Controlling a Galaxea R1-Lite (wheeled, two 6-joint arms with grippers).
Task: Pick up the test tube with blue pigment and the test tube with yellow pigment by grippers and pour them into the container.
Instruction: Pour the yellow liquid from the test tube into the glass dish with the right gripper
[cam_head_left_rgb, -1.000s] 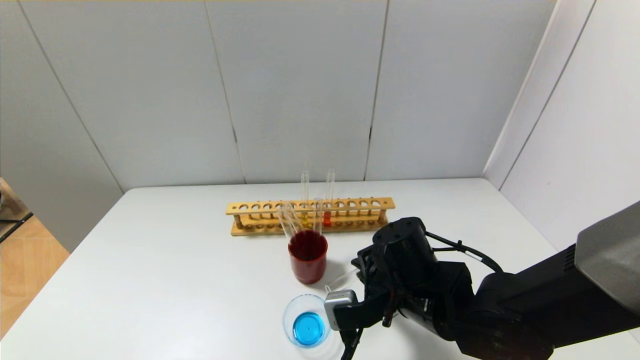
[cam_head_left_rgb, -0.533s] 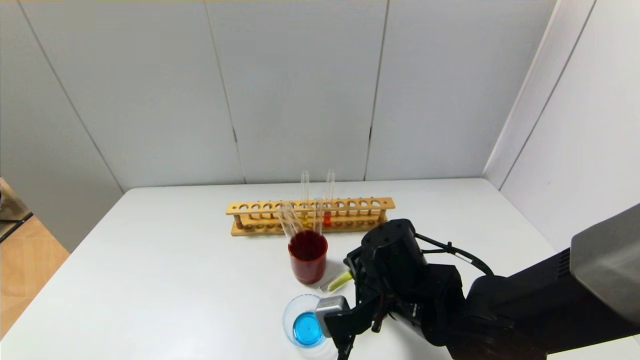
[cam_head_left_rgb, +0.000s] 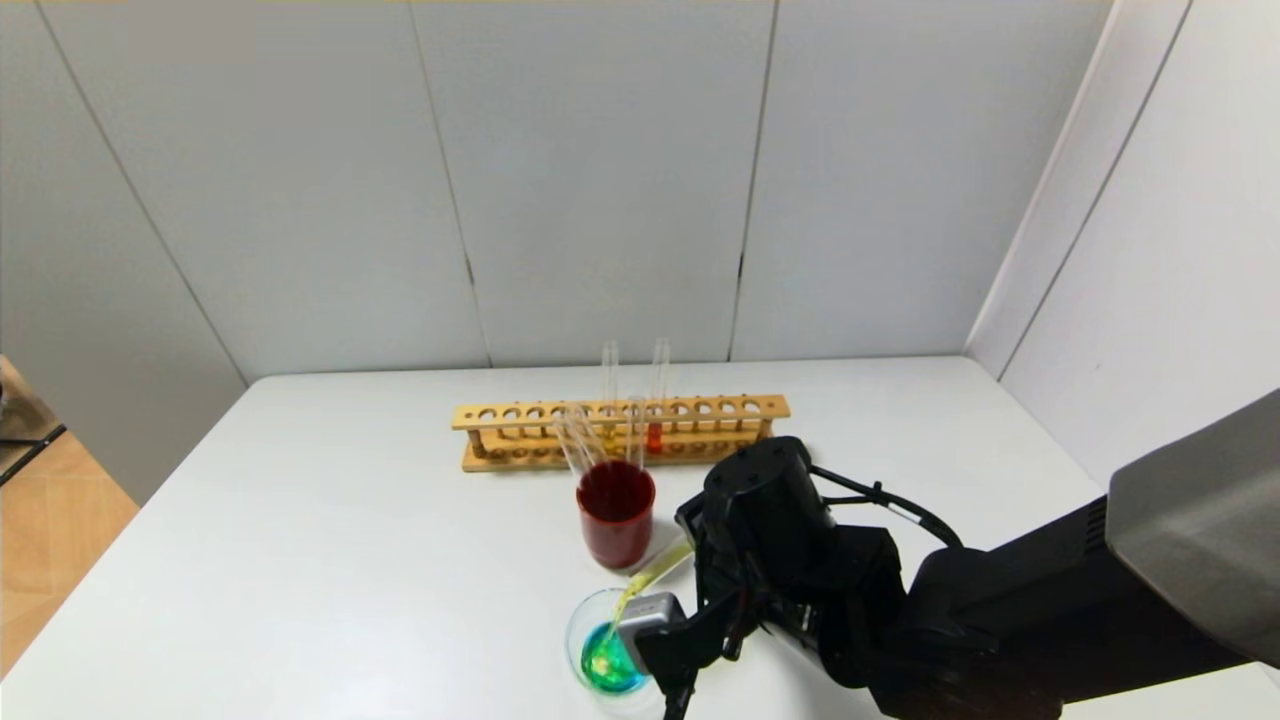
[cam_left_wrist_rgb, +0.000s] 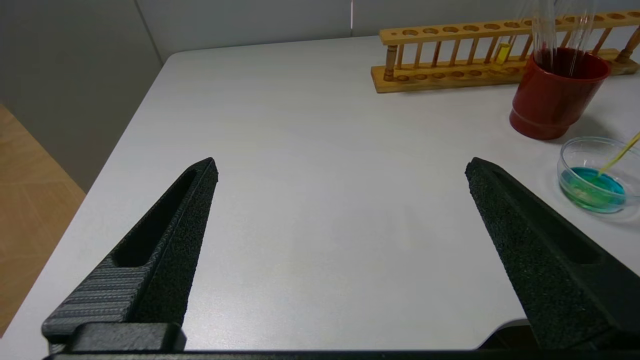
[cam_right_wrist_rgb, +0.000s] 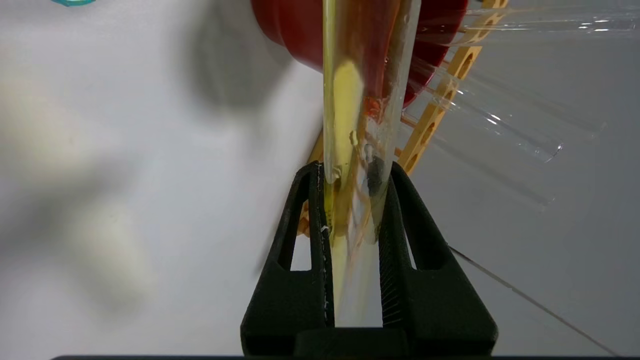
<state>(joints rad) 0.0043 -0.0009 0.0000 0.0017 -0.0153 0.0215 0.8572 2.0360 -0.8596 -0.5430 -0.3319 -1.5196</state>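
Observation:
My right gripper (cam_right_wrist_rgb: 350, 170) is shut on the test tube with yellow pigment (cam_head_left_rgb: 655, 572), which I hold tilted with its mouth down over the container (cam_head_left_rgb: 577, 632). Yellow liquid runs along the tube (cam_right_wrist_rgb: 345, 100) and streams into the container. The container is a low clear beaker (cam_left_wrist_rgb: 575, 150) near the table's front edge, holding blue liquid that is turning green where the yellow lands. No tube with blue liquid shows. My left gripper (cam_left_wrist_rgb: 340, 167) is open and empty over bare table, left of the container.
A dark red cup (cam_head_left_rgb: 616, 525) with several empty clear tubes stands just behind the container. Behind it is a wooden rack (cam_head_left_rgb: 500, 415) holding a red-orange tube (cam_head_left_rgb: 655, 436) and another tube with yellow liquid (cam_left_wrist_rgb: 501, 52). Grey walls stand behind and to the right.
My right arm has moved left toward the container and tipped the tube further. The yellow liquid ran down the tube and now pours in, turning the blue liquid partly green.

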